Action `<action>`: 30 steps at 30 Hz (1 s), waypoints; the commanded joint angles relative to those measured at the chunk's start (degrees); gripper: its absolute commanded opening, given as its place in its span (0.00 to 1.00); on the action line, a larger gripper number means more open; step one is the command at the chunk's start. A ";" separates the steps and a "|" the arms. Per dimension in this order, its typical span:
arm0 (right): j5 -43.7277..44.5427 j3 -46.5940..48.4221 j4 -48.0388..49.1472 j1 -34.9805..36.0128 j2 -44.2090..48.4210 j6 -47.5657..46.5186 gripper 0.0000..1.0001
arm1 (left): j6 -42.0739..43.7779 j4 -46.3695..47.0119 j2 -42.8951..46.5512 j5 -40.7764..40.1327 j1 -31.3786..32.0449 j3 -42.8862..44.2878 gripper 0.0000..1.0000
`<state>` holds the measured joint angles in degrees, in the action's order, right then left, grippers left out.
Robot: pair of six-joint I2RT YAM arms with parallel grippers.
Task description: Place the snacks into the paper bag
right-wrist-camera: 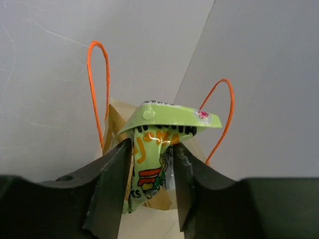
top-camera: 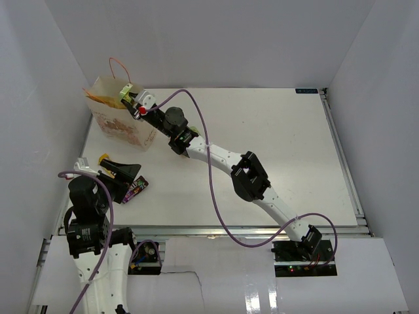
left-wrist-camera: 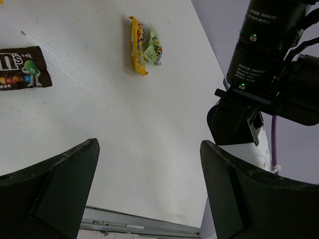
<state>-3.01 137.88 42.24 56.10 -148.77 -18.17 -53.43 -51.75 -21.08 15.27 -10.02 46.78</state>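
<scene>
The cream paper bag (top-camera: 121, 124) with orange string handles stands at the table's far left. Something yellow-orange (top-camera: 103, 99) shows in its mouth. My right gripper (top-camera: 133, 98) is above the bag's mouth, opening around a green snack packet (right-wrist-camera: 152, 159); the bag (right-wrist-camera: 115, 124) and its handles (right-wrist-camera: 97, 84) lie behind it. My left gripper (left-wrist-camera: 149, 184) is open and empty, well above the table's near left. A dark brown M&M's pack (left-wrist-camera: 22, 67), a yellow packet (left-wrist-camera: 137, 45) and a green packet (left-wrist-camera: 153, 50) lie ahead of it. The M&M's pack (top-camera: 135, 190) and yellow packet (top-camera: 103, 158) also show from above.
White walls close in the table on the left, back and right. The metal rail of the near edge (left-wrist-camera: 139, 221) is below my left gripper. A black arm joint (left-wrist-camera: 269, 59) stands to its right. A purple cable (top-camera: 213, 190) loops over the table's middle.
</scene>
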 commanded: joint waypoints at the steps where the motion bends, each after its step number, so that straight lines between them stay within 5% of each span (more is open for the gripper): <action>1: 0.28 3.09 4.52 -0.20 0.59 -0.72 0.47 | 1.13 1.65 -1.77 1.34 -0.17 2.08 0.92; 5: -0.60 2.83 3.73 -0.46 0.67 -0.37 0.73 | 0.96 2.44 -2.12 1.70 -0.17 2.26 0.92; 18: -2.00 2.57 2.33 -0.90 2.16 0.33 0.81 | 0.87 2.62 -2.38 2.57 -0.17 2.52 0.92; 23: -18.14 -8.31 -3.03 -6.07 14.63 5.07 0.96 | 4.12 2.70 -6.59 4.24 -0.17 1.30 0.91; 27: -35.09 -13.60 -18.64 -11.95 25.43 5.26 0.98 | 5.88 7.43 -14.41 9.94 -0.09 -2.04 0.87; 30: -41.71 -20.18 -41.53 -16.17 32.02 1.23 0.98 | 4.39 14.45 -23.44 11.38 1.75 -3.19 0.86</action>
<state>-32.47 120.92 19.75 43.83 -125.43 -15.11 -49.47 -44.16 -38.98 23.51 -9.58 44.69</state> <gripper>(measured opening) 0.983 0.858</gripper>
